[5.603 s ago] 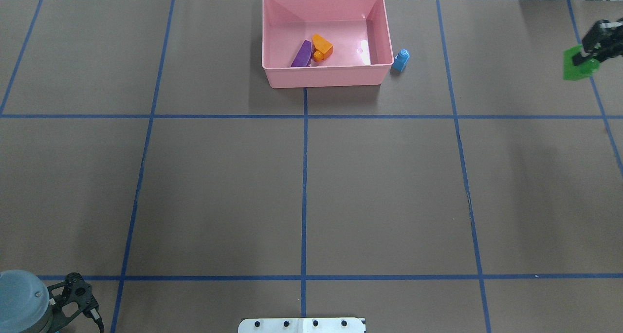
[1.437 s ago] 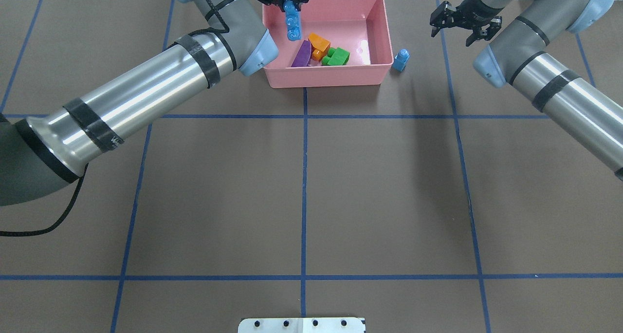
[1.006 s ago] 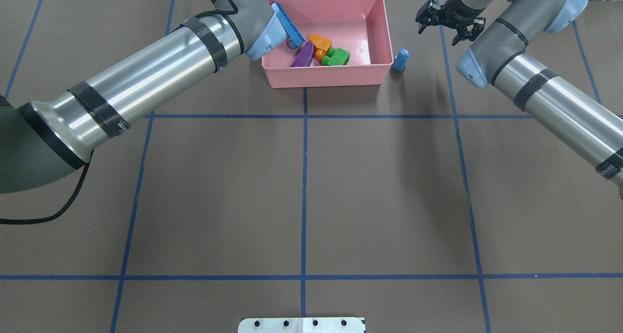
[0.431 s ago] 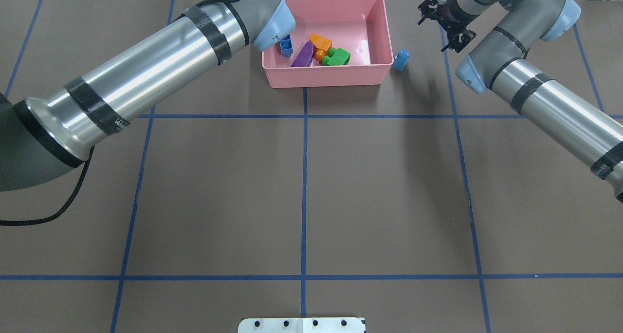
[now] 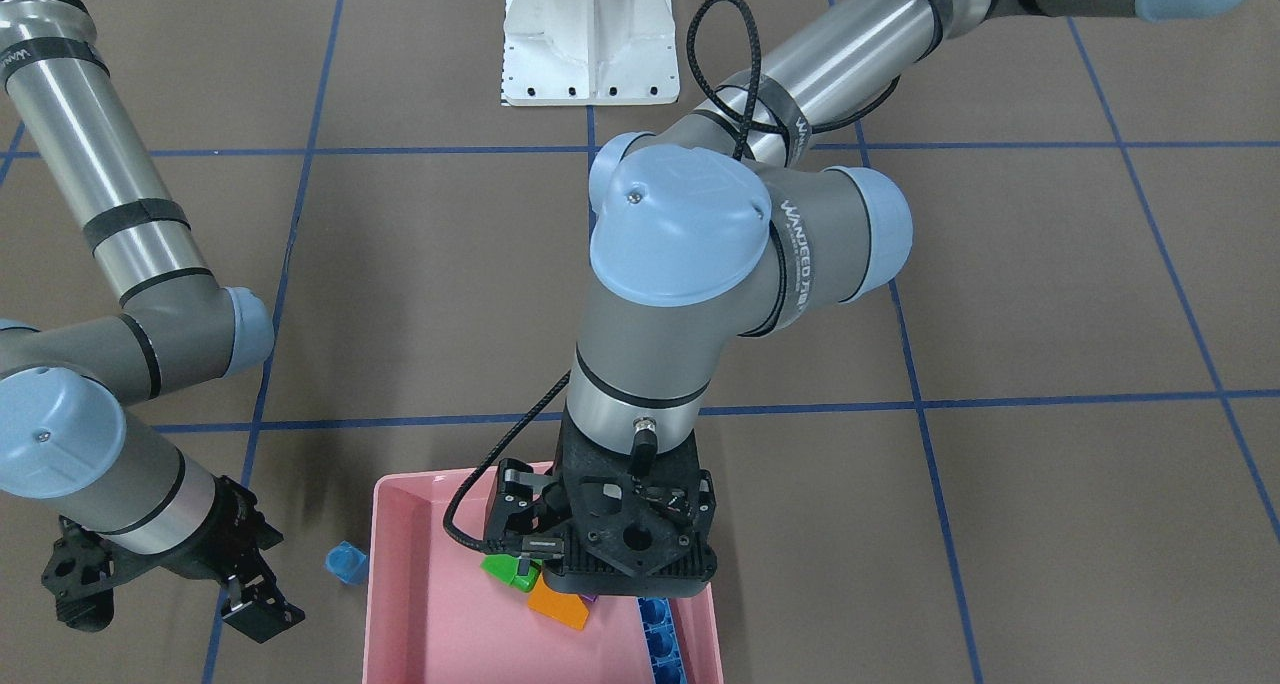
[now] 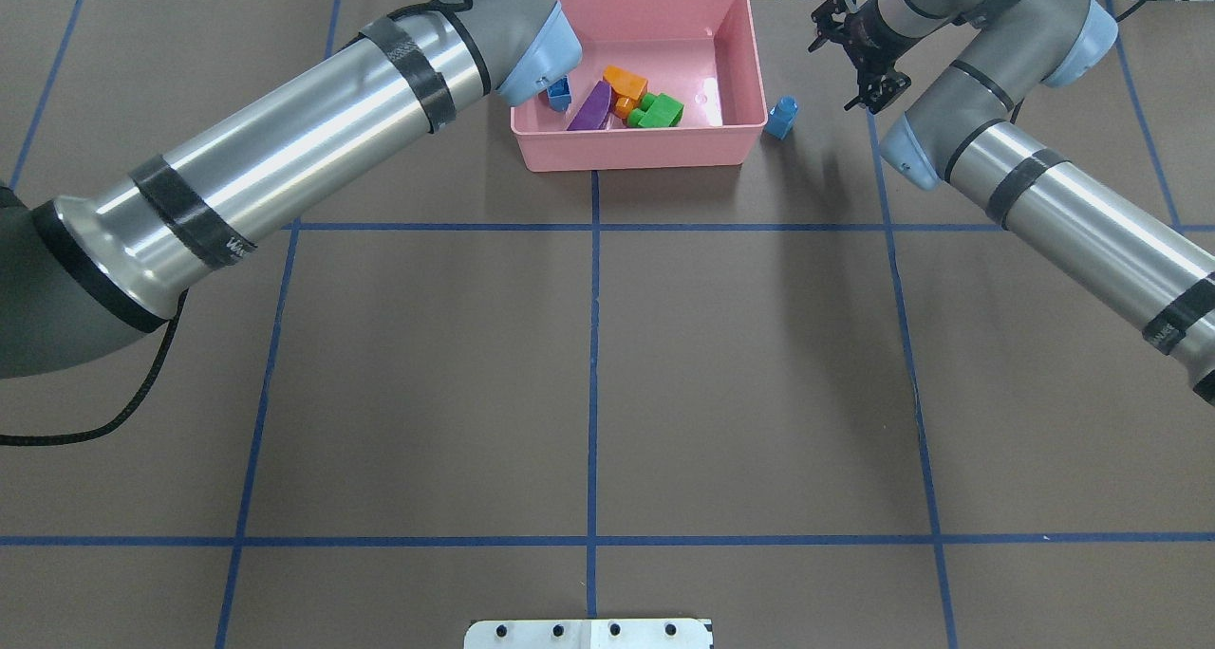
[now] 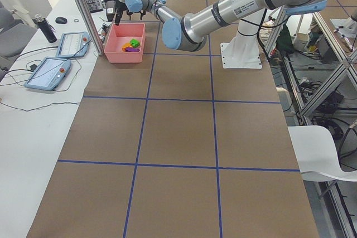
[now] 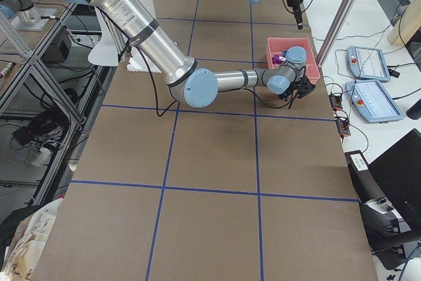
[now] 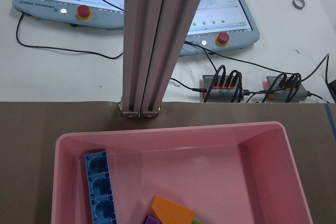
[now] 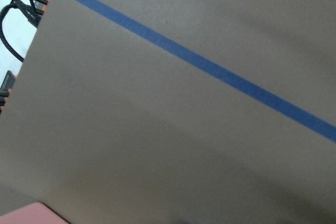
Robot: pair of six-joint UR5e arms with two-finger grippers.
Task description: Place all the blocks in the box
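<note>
The pink box (image 6: 636, 148) stands at the table's far edge and holds the orange block (image 6: 625, 84), purple block (image 6: 591, 108) and green block (image 6: 657, 111). The long blue block (image 9: 101, 190) lies free along the box's left wall (image 6: 558, 92). The small light-blue block (image 6: 781, 118) stands on the table just right of the box, also seen in the front view (image 5: 346, 562). My left gripper (image 5: 600, 544) hovers over the box (image 5: 372, 584) and holds nothing; its fingers are hidden under its body. My right gripper (image 6: 854, 56) is open and empty, right of the light-blue block (image 5: 165, 599).
An aluminium post (image 9: 147, 40), two control tablets (image 9: 220, 9) and cables stand just beyond the box's far rim. The white robot base (image 5: 590, 34) is at the near table edge. Blue tape lines grid the brown table.
The left gripper let go of the long blue block, which dropped into the box by its left wall. The right gripper turned and came across and down beside the light-blue block.
</note>
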